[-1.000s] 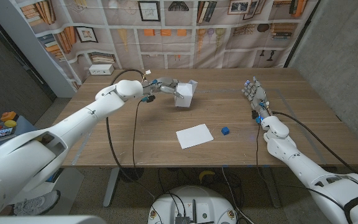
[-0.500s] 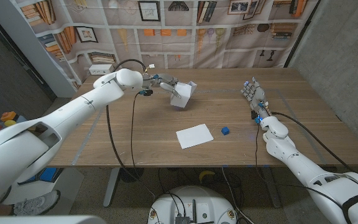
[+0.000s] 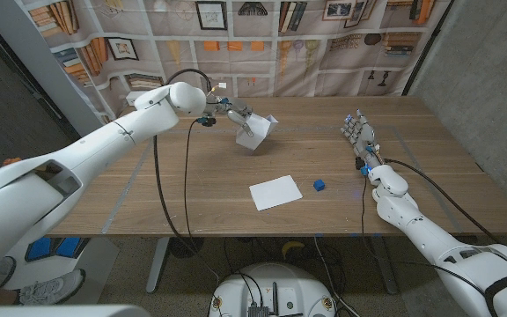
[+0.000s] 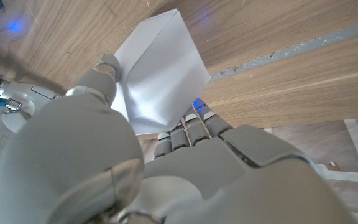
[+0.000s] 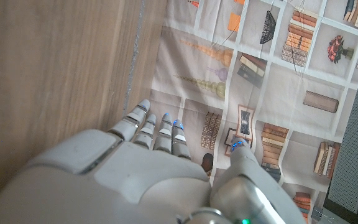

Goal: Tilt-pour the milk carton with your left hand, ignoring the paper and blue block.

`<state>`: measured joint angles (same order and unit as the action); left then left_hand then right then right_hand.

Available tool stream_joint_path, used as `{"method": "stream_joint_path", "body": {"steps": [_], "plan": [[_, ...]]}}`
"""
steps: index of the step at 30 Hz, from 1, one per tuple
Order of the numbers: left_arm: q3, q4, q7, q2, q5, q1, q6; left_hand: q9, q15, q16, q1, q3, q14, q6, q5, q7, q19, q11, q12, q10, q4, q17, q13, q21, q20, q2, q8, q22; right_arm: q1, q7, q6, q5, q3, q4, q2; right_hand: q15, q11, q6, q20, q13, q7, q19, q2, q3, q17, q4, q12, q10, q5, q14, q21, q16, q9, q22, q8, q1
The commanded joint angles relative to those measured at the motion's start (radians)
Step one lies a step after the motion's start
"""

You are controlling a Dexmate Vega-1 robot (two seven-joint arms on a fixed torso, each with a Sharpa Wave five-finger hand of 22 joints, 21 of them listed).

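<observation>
while tilted, the milk carton [image 3: 259, 133] sits gripped in the left hand [image 3: 239, 121].

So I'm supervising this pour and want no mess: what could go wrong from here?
The milk carton is tilted in the left hand, whose fingers hold it from one side, so it might slip. If it spills or drops, the paper and blue block lie nearby on the table.

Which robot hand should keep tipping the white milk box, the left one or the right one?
The left hand. It already grips the milk carton, which leans over in its fingers. The right hand holds nothing and sits far across the table, with the paper and blue block lying nearer the front edge.
</observation>
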<state>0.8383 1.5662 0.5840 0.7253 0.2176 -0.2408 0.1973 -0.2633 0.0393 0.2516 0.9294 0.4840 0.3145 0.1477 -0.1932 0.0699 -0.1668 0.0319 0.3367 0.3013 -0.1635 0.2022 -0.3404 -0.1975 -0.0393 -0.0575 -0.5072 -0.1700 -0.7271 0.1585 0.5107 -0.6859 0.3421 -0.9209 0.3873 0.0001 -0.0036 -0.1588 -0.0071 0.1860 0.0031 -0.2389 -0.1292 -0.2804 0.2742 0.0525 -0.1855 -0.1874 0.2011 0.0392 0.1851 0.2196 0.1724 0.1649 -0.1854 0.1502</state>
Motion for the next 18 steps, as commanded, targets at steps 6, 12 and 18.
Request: {"method": "stream_joint_path", "body": {"steps": [6,12,18], "plan": [[0.067,0.002,0.131,-0.025,0.138,0.104,0.009,-0.002,0.033,0.004,0.001,-0.011,0.010,-0.007,-0.005,-0.003,-0.010,0.000,0.004,0.002,0.000,0.004,-0.007,0.001,-0.010,0.009,-0.007,-0.002,0.211,-0.134,0.184,0.193,0.048,0.283,-0.056,0.008,-0.002,0.000,0.011,0.002,-0.002,-0.003,-0.004,-0.004,-0.002,0.008,-0.008,-0.005,0.000,0.008,0.004,0.007,0.003,0.002,-0.001,0.000],[0.088,-0.023,0.177,-0.037,0.180,0.140,-0.008,-0.003,0.034,0.005,0.003,-0.013,0.013,-0.005,-0.006,-0.003,-0.012,0.003,0.007,0.007,0.000,0.004,-0.010,0.000,-0.009,0.012,-0.010,-0.002,0.395,0.050,0.133,0.171,0.072,0.540,-0.110,0.008,-0.003,0.014,0.012,0.002,-0.006,0.000,-0.005,-0.005,-0.003,0.009,-0.003,0.008,0.000,0.002,0.002,0.005,0.003,0.002,0.003,0.000],[0.103,-0.002,0.238,-0.035,0.227,0.167,0.012,-0.003,0.034,0.005,0.005,-0.015,0.014,-0.005,-0.006,-0.001,-0.014,0.004,0.006,0.006,-0.001,0.004,-0.012,0.000,-0.008,0.014,-0.013,-0.002,0.376,0.088,0.130,0.146,0.064,0.545,-0.124,0.012,-0.002,0.014,0.011,0.002,-0.004,0.002,-0.005,-0.005,-0.003,0.009,-0.004,0.008,-0.001,0.001,0.002,0.005,0.003,0.002,0.002,-0.002]]}}
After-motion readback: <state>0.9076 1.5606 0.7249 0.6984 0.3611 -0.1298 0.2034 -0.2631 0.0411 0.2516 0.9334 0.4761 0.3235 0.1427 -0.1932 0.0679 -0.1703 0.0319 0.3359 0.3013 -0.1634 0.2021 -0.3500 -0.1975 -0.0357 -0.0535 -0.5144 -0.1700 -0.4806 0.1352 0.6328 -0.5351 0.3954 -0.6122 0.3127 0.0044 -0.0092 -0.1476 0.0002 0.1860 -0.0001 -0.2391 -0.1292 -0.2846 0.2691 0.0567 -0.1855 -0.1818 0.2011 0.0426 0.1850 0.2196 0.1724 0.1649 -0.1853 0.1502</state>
